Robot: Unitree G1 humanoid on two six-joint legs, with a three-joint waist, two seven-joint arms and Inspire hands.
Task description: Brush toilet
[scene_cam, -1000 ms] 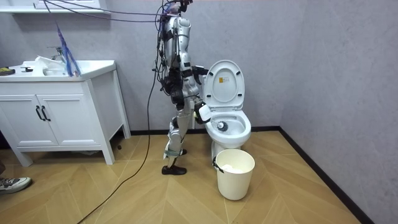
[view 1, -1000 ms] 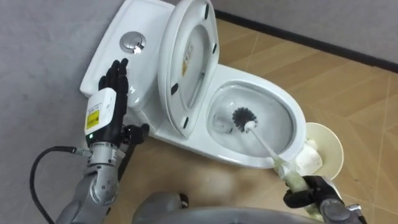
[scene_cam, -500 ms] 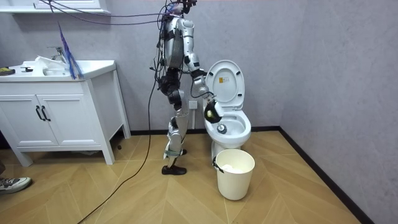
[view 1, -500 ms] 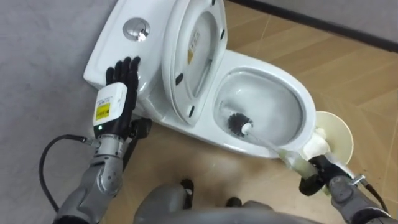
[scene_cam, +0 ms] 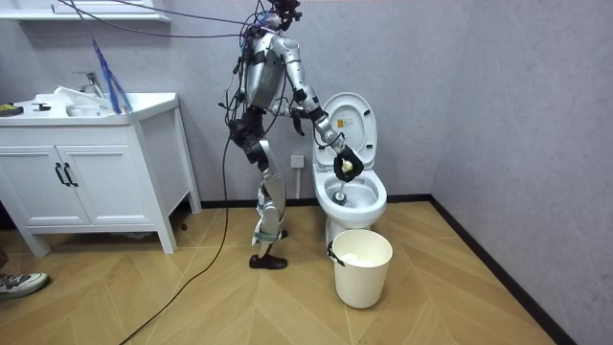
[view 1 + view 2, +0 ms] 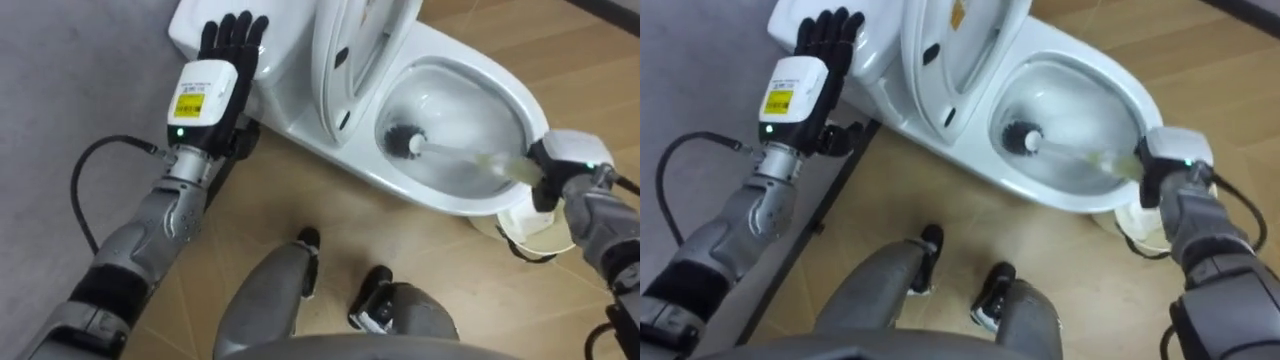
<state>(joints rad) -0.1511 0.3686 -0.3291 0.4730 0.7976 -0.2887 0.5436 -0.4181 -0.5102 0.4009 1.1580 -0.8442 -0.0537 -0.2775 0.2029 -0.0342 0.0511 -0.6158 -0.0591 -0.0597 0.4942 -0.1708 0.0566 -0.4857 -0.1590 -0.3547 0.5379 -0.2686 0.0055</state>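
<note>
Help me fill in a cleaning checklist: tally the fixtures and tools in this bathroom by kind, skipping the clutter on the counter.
toilet: 1
toilet brush: 1
bucket: 1
vanity cabinet: 1
Total: 4

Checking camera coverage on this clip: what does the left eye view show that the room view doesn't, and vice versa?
The left eye view adds the left hand, straight-fingered at the white cistern, and the right hand curled round the handle of the white toilet brush, its dark bristle head down in the white ceramic toilet. The room view adds the white vanity cabinet and the robot standing between that and the toilet. Both share the toilet with its seat raised and the cream plastic bucket beside it.
</note>
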